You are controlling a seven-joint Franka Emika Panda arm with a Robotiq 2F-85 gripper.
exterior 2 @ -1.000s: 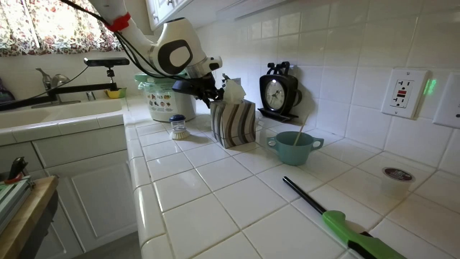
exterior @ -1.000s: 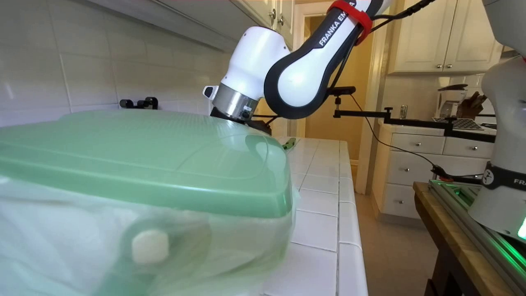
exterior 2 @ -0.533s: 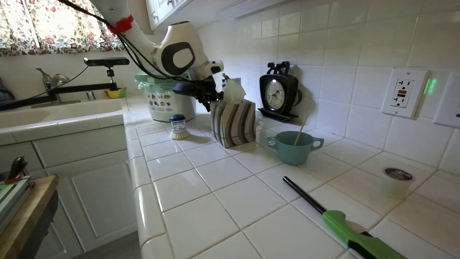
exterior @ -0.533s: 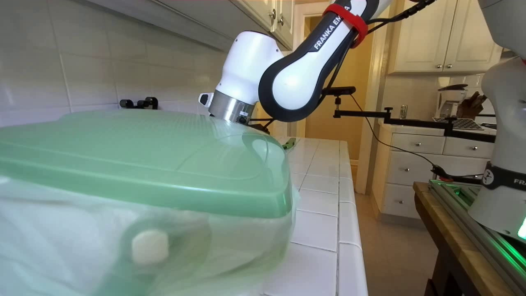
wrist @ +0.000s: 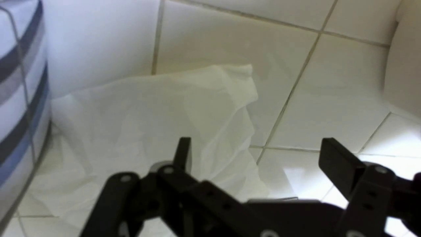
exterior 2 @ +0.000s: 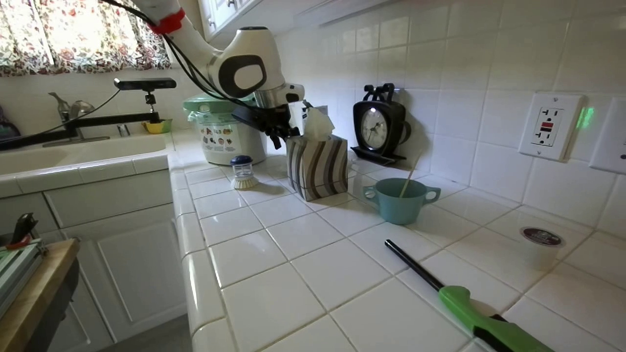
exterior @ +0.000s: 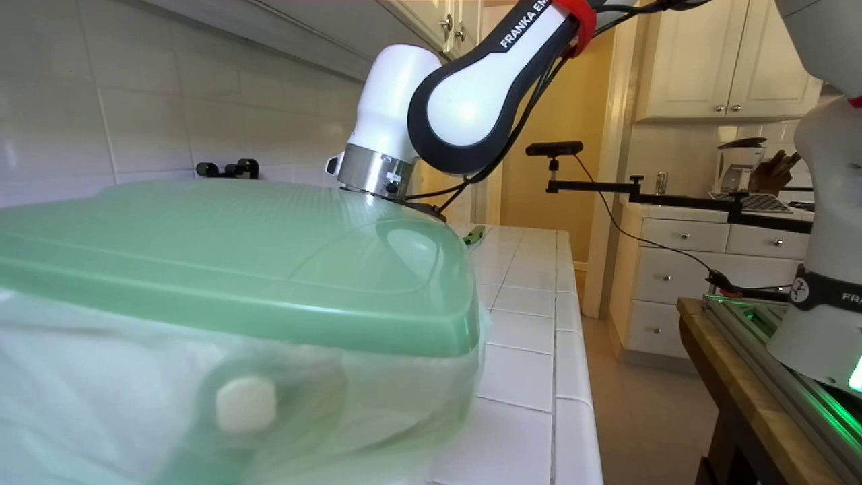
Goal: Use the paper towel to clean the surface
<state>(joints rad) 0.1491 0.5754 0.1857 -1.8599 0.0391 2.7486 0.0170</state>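
The paper towel is a thin white crumpled sheet lying flat on the countertop in the wrist view, against the striped tissue box. I cannot make it out in either exterior view. The surface is the white tiled countertop, seen in the wrist view and both exterior views. My gripper is open and empty, its fingers wide apart above the towel's right edge, one over the towel and one over bare tile. In an exterior view the gripper is just left of the tissue box; elsewhere the green lid hides it.
The striped tissue box with a tissue sticking up stands close beside the gripper. A bin with a green lid is behind it. A brush, a teal cup, a black clock and a green lighter are on the counter.
The arm has shifted toward the bin, and the wrist has turned more upright. The gripper has moved slightly away from the tissue box and down. Nothing else has moved.
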